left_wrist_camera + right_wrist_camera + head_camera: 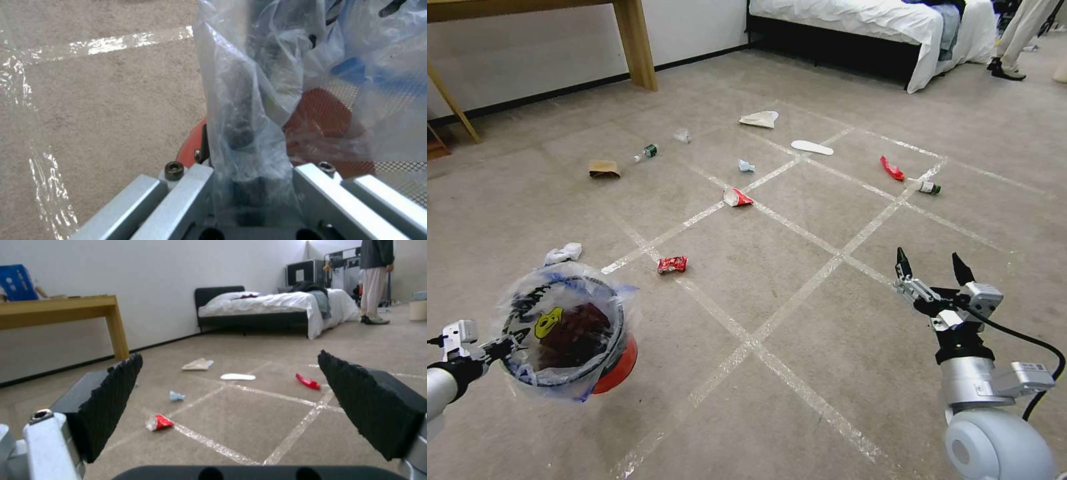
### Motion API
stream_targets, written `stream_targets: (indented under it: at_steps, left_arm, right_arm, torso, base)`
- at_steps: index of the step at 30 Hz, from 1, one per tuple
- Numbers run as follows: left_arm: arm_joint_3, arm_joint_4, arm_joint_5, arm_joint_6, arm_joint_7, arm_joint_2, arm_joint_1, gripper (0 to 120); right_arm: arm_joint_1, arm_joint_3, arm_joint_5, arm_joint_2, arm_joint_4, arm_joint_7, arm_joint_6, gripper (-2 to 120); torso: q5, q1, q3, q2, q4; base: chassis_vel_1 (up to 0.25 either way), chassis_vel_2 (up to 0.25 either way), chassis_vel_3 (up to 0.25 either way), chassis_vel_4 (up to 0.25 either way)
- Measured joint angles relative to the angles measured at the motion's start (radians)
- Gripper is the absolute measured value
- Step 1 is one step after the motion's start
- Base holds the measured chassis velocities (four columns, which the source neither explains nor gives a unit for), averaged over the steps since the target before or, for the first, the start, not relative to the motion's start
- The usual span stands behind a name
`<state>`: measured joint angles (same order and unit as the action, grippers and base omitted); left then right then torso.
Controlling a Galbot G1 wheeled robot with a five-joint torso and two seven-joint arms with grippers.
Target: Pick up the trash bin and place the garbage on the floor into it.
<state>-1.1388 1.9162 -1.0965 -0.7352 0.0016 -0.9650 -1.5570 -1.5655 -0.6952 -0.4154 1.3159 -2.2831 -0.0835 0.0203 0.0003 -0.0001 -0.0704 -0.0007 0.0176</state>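
Left gripper [506, 347]: clamping the near rim of the trash bin [617, 363], holding it up off the floor [800, 373], low at the robot's left.
Trash bin: hanging tilted, mouth facing up and toward the head camera, red base showing below the liner [560, 320]; the left wrist view catching plastic bunching over the fingers [242, 126].
Right gripper [934, 267]: hovering above the carpet at the robot's right, jaws spread wide, gripping nothing.
Garbage: lying scattered across the taped grid ahead. Crumpled red wrapper [672, 264] sitting closest, just ahead of the bin; white tissue [564, 253] lying left of it.
Farther out: red-white wrapper [737, 197], tan paper bag [604, 169], small bottle [646, 153], red wrapper [892, 168] lying beside another bottle [926, 187].
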Motion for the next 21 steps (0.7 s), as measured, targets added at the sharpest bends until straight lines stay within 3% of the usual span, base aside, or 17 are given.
stream_targets:
  at_steps: [21]
  left_arm:
    - [0.003,-0.031,0.008,0.0,0.0,0.011,0.015,1]
  right_arm:
    - [-0.022,0.004,0.003,0.002,0.005,0.028,0.001,100]
  torso:
    - [-0.0001,0.0,0.0,0.0,-0.0001]
  base:
    - [0.0,0.0,0.0,0.0]
